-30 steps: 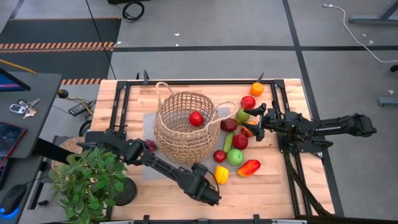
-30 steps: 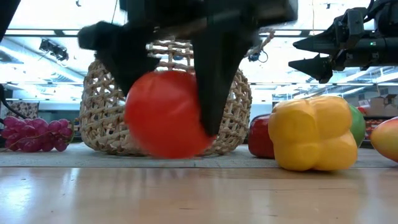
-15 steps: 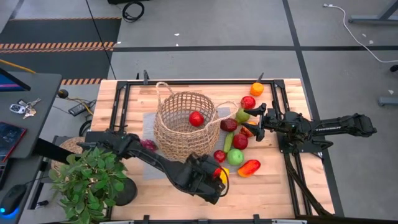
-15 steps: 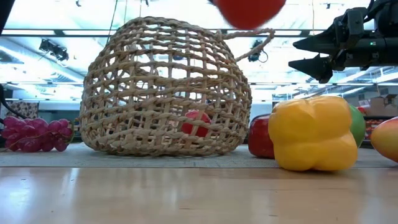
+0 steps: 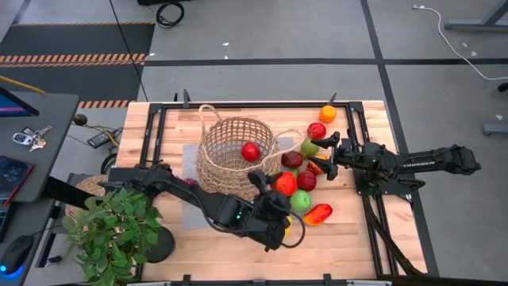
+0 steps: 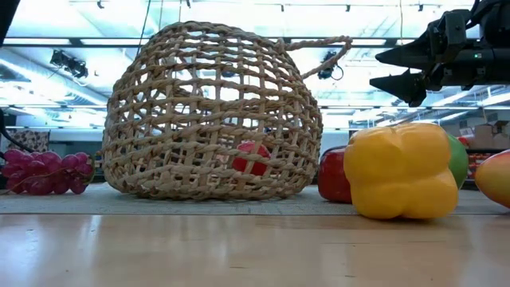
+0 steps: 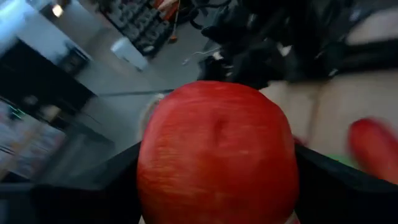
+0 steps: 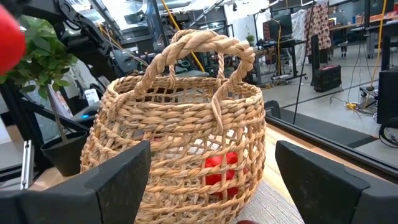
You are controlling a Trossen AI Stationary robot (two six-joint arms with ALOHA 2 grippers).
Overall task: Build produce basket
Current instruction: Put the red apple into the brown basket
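Note:
The round woven basket (image 5: 234, 159) (image 6: 211, 112) (image 8: 180, 124) stands on a grey mat with one red apple (image 5: 251, 151) (image 6: 252, 157) inside. My left gripper (image 5: 278, 192) hovers above the table just right of the basket, shut on a second red apple (image 5: 286, 183) (image 7: 214, 155). Loose produce lies right of the basket: a yellow pepper (image 6: 402, 169), a green apple (image 5: 301, 200), a red-orange pepper (image 5: 317, 214), a red apple (image 5: 317, 130), an orange (image 5: 328, 114). My right gripper (image 5: 324, 151) (image 6: 394, 68) hangs open above that produce, pointing at the basket. My left gripper pinches the red apple by its two opposite sides (image 7: 149, 174), one dark finger (image 7: 93, 186) on each flank. The fingers come close to level, slanting from the table's near left. The apple is lifted clear of the table and of the other fruit.
A bunch of purple grapes (image 6: 44, 171) lies left of the basket. A potted green plant (image 5: 111, 230) stands at the table's near left corner. Black frame rails (image 5: 155, 131) run along the table's sides. Bare wood shows along the near edge (image 5: 341, 254).
My left gripper has risen from the table near the front edge with the red apple, leaving the top of the low view. It has gone toward the far edge, beside the basket, and tipped from pointing down to nearly level while rolling.

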